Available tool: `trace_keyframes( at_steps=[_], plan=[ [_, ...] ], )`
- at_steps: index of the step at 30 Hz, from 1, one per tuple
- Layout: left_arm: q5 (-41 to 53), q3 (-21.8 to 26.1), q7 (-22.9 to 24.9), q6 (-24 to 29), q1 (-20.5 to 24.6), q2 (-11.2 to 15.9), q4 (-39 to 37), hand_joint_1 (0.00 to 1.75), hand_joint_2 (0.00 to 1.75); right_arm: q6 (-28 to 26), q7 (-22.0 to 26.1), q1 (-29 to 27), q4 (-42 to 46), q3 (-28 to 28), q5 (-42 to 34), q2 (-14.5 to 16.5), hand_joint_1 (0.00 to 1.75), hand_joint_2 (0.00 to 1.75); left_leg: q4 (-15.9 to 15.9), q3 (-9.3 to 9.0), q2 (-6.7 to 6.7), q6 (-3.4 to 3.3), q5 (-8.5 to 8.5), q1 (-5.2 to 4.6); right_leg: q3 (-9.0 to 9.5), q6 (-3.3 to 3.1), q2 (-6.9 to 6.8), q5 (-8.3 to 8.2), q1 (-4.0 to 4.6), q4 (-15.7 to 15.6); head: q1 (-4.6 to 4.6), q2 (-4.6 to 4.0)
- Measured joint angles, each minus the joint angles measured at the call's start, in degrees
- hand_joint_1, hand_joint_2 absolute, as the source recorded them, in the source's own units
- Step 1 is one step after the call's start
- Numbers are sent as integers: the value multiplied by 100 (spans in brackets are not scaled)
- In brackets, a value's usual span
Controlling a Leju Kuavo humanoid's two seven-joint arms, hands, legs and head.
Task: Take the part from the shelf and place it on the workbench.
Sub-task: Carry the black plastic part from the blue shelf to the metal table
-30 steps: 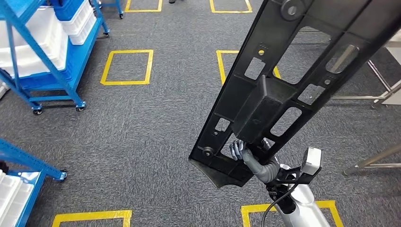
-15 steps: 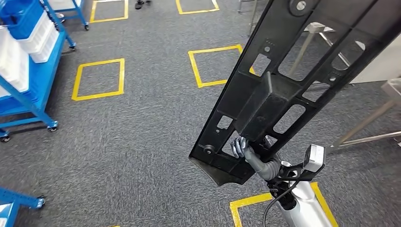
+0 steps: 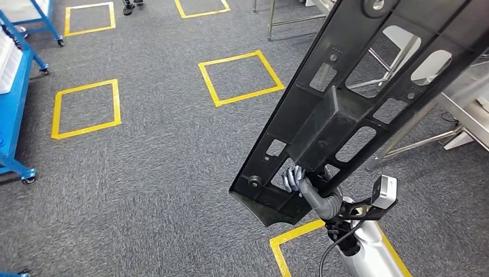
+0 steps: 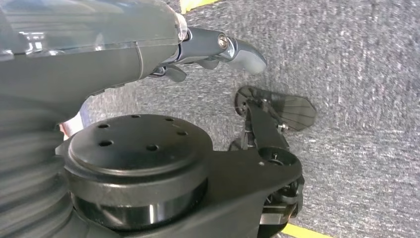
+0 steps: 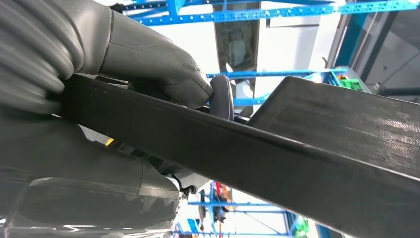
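Fingers point(image 3: 291, 180) of the right hand point(image 3: 305, 187) curl through a cutout near the low end of the long black part point(image 3: 346, 98), gripping it; the part rises from the hand toward one o'clock in the head view and runs off the top and right edges, so its far end is cut off. It is held in the air above the grey carpet floor point(image 3: 150, 173), over yellow taped squares point(image 3: 240, 78). Legs of a metal counter point(image 3: 403, 135) stand at two o'clock, partly hidden behind the part. A blue shelf point(image 3: 14, 115) sits at nine o'clock, mostly out of frame.

Seen from the right wrist, the thick grey thumb point(image 5: 163, 59) presses on one face of the part's flat edge point(image 5: 247, 144). From the left wrist, the left hand point(image 4: 223, 49) hangs over carpet with nothing in it; whether its fingers are spread or curled is hard to tell.
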State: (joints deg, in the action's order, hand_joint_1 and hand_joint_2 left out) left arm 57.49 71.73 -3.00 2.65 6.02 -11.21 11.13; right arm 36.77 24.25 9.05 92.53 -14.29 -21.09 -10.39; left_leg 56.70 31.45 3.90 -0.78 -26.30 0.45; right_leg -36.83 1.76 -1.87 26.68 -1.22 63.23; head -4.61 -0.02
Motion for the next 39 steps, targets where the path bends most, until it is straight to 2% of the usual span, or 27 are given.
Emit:
trace_keyframes(
  at_steps=[2, 3, 5, 6, 8, 10, 11, 12, 13, 14, 16, 18, 20, 21, 22, 24, 25, 26, 27, 28, 29, 31, 33, 35, 36, 37, 39],
  plan=[
    [21, -2, -94, -46, 3, 6, 1, 0, 175, -31, 26, 29, -11, -1, -9, 0, 175, 175, 48, -13, 71, 70, -55, -16, 223, -61, -137, -105, 37, -445, -1, 0],
    [28, -3, -178, -82, 6, 10, 2, 0, 175, -53, 40, 30, -10, -1, -2, 0, 175, 175, 52, -25, 112, 107, -71, -26, 224, -105, -131, -77, 63, -466, -1, 0],
    [46, -7, -393, -167, 24, 15, 2, 0, 175, -102, 49, 7, 21, 6, 47, 1, 175, 175, 53, -50, 175, 178, -103, -16, 217, -176, -16, -93, 58, -491, -1, 0],
    [70, -13, -497, -207, 40, 18, 2, 0, 175, -126, 41, -9, 55, 13, 84, 5, 175, 175, 113, -35, 120, 210, -164, -5, 221, -215, 41, -101, 47, -503, -1, 0],
    [136, -40, -624, -264, 72, 26, 2, 0, 175, -165, 22, -37, 127, 26, 148, 24, 175, 175, 562, 148, -112, 251, -451, 17, 234, -282, 151, -123, 19, -525, -1, 0],
    [200, -85, -616, -288, 91, 40, 2, 0, 175, -179, 13, -74, 171, 37, 185, 48, 175, 175, 1364, 519, -289, 263, -812, 20, 235, -315, 276, -125, 34, -524, -1, 0],
    [225, -108, -578, -290, 96, 48, 2, 0, 175, -180, 13, -106, 182, 45, 197, 57, 175, 175, 1669, 677, -319, 262, -892, 20, 238, -320, 347, -124, 44, -522, -1, 0],
    [238, -125, -525, -287, 99, 54, 2, 0, 175, -181, 15, -142, 188, 56, 208, 58, 175, 175, 1777, 751, -334, 251, -856, 19, 244, -322, 424, -122, 52, -520, -1, 0],
    [246, -137, -471, -281, 99, 59, 2, 0, 175, -183, 20, -175, 193, 69, 219, 58, 175, 175, 1642, 715, -350, 230, -707, 19, 253, -321, 503, -120, 57, -517, -1, 0],
    [248, -144, -424, -275, 96, 63, 2, 0, 175, -184, 28, -202, 201, 79, 231, 60, 175, 175, 1300, 583, -397, 201, -476, 18, 264, -318, 584, -118, 60, -515, -1, 0],
    [246, -149, -325, -258, 78, 81, 2, 0, 175, -183, 51, -230, 223, 89, 252, 73, 175, 175, 492, 256, -628, 135, -101, 20, 266, -296, 733, -114, 59, -505, -1, 0],
    [243, -148, -209, -228, 56, 101, 2, 0, 175, -183, 68, -256, 237, 93, 274, 92, 175, 175, 126, 99, -781, 102, -17, 9, 237, -233, 859, -122, 41, -502, -1, 0],
    [239, -146, -100, -193, 47, 103, 2, 0, 175, -196, 73, -309, 260, 101, 291, 100, 175, 175, 66, 65, -701, 63, -4, 12, 215, -145, 958, -141, 18, -518, -1, 0],
    [239, -146, -61, -181, 47, 102, 2, 0, 175, -209, 75, -338, 279, 107, 297, 101, 175, 175, 23, 47, -643, 27, 20, 21, 199, -114, 908, -121, 24, -496, -1, 0],
    [240, -146, -32, -174, 46, 100, 2, 0, 175, -225, 81, -356, 299, 113, 301, 101, 175, 175, -22, 29, -578, -11, 47, 33, 141, -92, 782, -40, 35, -381, 0, 0],
    [246, -146, -2, -172, 31, 99, 2, 0, 175, -246, 95, -385, 324, 120, 310, 102, 175, 175, -70, 8, -442, -58, 68, 25, -135, -64, 430, 280, 49, 188, 1, 0],
    [253, -146, 1, -177, 16, 98, 2, 0, 175, -249, 103, -408, 328, 120, 314, 102, 175, 175, -69, 10, -372, -68, 64, 16, -329, -48, 319, 459, 40, 578, 1, 0],
    [265, -146, -3, -186, 2, 98, 2, 0, 175, -250, 109, -445, 329, 121, 317, 102, 175, 175, -65, 11, -301, -67, 57, 10, -484, -30, 269, 561, 28, 891, 1, 0],
    [279, -147, -22, -200, -7, 98, 2, 0, 175, -250, 115, -484, 329, 124, 320, 102, 175, 175, -59, 10, -232, -63, 47, 9, -556, -14, 241, 567, 15, 1037, 1, 0],
    [293, -149, -54, -216, -8, 97, 1, 0, 175, -250, 123, -515, 329, 129, 321, 102, 175, 175, -51, 8, -166, -54, 35, 10, -509, -1, 217, 465, 2, 951, 0, 0],
    [305, -151, -97, -233, -5, 95, 1, 0, 175, -249, 131, -534, 331, 138, 322, 102, 175, 175, -37, 2, -104, -40, 18, 12, -341, 6, 170, 284, -7, 639, 0, 0],
    [319, -157, -191, -266, 6, 89, 1, 0, 175, -249, 149, -542, 342, 157, 323, 102, 175, 175, 4, -14, 0, 11, -29, 2, 93, -14, -48, -16, 4, -163, -1, 0],
    [336, -164, -271, -296, 17, 87, 2, 0, 175, -250, 158, -543, 369, 168, 323, 102, 175, 175, 30, -38, 84, 81, -79, -19, 279, -75, -164, -81, 40, -522, -1, 0],
    [353, -181, -326, -314, 33, 86, 2, 0, 175, -259, 158, -565, 405, 178, 333, 102, 175, 175, 21, -79, 177, 150, -111, -25, 270, -144, -59, -76, 54, -531, -1, 0],
    [359, -191, -341, -317, 43, 87, 2, 0, 175, -264, 158, -583, 426, 182, 339, 102, 175, 175, 41, -90, 156, 184, -141, -14, 277, -176, -4, -87, 44, -548, -1, 0],
    [362, -200, -350, -315, 50, 87, 2, 0, 175, -266, 158, -597, 446, 185, 345, 102, 175, 175, 136, -66, 67, 212, -224, -3, 286, -209, 50, -102, 29, -566, -1, 0],
    [362, -207, -348, -308, 46, 89, 2, 0, 175, -262, 160, -614, 472, 185, 347, 101, 175, 175, 687, 159, -198, 254, -569, 19, 295, -262, 157, -124, 7, -587, -1, 0]
  ],
)
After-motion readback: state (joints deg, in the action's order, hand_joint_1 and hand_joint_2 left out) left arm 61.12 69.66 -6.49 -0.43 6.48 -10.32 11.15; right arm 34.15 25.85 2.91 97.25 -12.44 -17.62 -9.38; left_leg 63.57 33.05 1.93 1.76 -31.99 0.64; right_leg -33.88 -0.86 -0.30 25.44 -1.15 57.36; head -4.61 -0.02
